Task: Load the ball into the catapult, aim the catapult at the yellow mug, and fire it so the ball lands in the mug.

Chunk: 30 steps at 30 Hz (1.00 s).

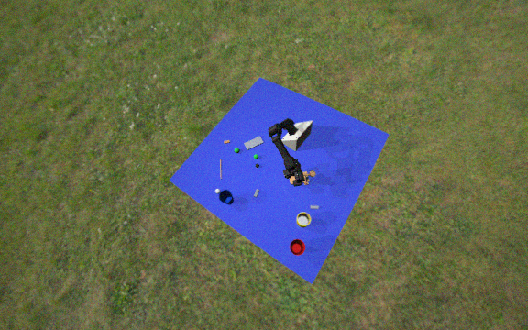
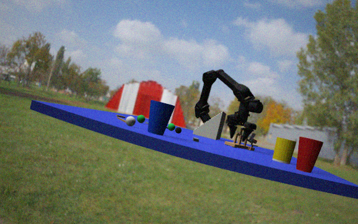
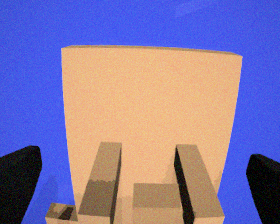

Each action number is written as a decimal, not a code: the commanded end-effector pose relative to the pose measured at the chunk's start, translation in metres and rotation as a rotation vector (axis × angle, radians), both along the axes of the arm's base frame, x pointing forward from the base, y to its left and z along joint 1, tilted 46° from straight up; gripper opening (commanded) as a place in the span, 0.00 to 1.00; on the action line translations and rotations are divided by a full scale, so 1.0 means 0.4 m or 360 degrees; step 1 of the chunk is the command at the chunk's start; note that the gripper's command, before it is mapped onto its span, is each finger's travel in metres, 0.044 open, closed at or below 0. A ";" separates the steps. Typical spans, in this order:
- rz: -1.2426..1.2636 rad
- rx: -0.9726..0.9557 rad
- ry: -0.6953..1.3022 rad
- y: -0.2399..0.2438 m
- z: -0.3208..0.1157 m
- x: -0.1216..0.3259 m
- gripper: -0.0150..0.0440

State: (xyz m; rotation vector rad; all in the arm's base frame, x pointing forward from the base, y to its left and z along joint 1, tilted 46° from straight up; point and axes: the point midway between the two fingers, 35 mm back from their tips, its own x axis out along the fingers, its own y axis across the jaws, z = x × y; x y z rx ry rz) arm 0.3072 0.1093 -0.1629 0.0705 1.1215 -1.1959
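Grass surrounds the blue table (image 1: 351, 147) (image 2: 197, 152) (image 3: 21, 75). The catapult (image 1: 306, 179) (image 2: 236, 144) (image 3: 146, 95) stands between the fingers of the wide-open, empty claw (image 1: 295, 179) (image 2: 238, 135) (image 3: 145, 163), short of the yellow mug (image 1: 303, 219) (image 2: 284, 150); probably light and rigid, it is best gripped by its broad base, sparing the slender uprights.
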 end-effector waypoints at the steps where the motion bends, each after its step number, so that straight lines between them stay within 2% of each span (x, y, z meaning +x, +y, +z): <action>1: 0.0013 -0.0009 0.0007 -0.015 -0.010 -0.004 1.00; 3: 0.0013 -0.0009 0.0007 -0.015 -0.011 -0.004 1.00; 15: -0.0001 -0.0002 0.0002 -0.007 -0.006 -0.002 0.47; 20: -0.0001 -0.0002 0.0002 -0.007 -0.006 -0.002 0.41; 24: -0.0001 0.0000 0.0005 0.061 0.062 0.005 0.25; 30: 0.0005 0.0001 0.0012 0.080 0.082 0.005 0.25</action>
